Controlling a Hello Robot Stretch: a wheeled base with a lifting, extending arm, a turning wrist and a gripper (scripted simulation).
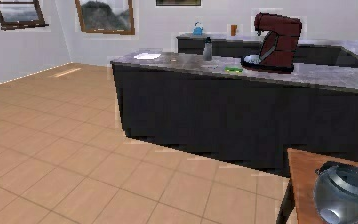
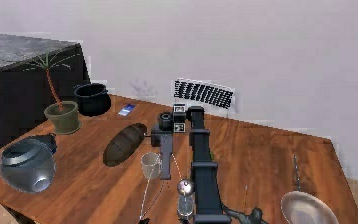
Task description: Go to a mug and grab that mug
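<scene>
The approach is looking finished. The robot is standing alongside the wooden bench (image 2: 277,150), and the arm (image 2: 202,165) is reaching out over the middle of it. The gripper (image 2: 159,135) is sitting near the bench's centre, between a dark oval lump (image 2: 124,143) and the arm. A clear cup-like vessel (image 2: 151,166) is standing just beside it, toward the near edge.

That vessel is looking like the likeliest candidate for the mug. Its outline is too faint to name it so with confidence, and no handle is showing. With the vessel and the bench top lying right at the gripper's far end, I cannot tell the gripper's state or whether it is holding anything. Nothing is hanging clear of the surface, so I am judging the grab as not yet shown done; taking the vessel and lifting it free of the bench is what is remaining.

Around the work, a potted plant (image 2: 61,112) and a black pot (image 2: 92,98) are standing toward the bench's far-left corner. A kettle (image 2: 27,165) is resting by its near-left edge, and a metal pan (image 2: 307,208) by its near-right corner. Ahead, a dark bench (image 1: 207,115) is carrying a red coffee machine (image 1: 277,45).
</scene>
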